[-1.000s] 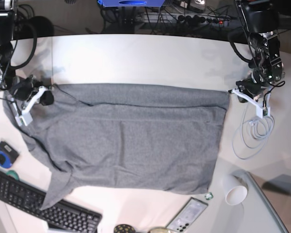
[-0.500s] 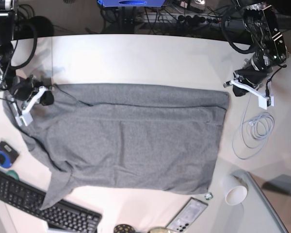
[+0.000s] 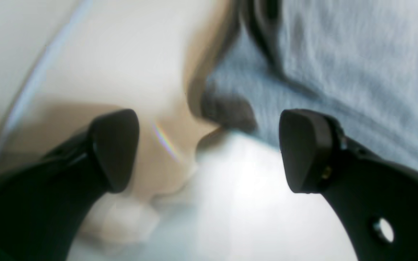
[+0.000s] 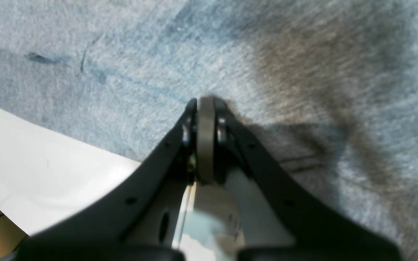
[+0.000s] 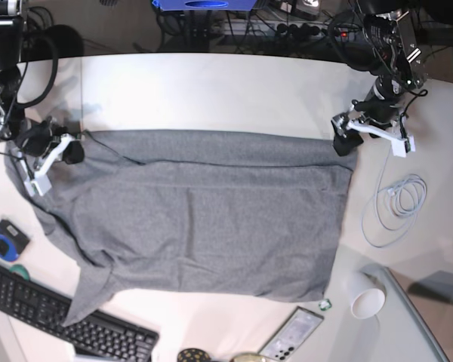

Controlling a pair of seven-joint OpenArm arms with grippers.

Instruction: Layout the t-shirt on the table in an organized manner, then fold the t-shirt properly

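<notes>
The heather-grey cotton t-shirt [image 5: 204,215] lies spread across the smooth white counter [image 5: 211,90]. Bare counter runs behind its far edge; a black keyboard [image 5: 60,317] touches its near sleeve, and a coiled white cable [image 5: 396,207] lies beside its hem. The left end effector [image 3: 209,148] gapes wide and empty just off the shirt's far corner. The right end effector [image 4: 205,108] is pinched closed on cloth at the opposite edge.

Grey t-shirt [image 5: 196,215] apparently flat on table [image 5: 211,90]
</notes>
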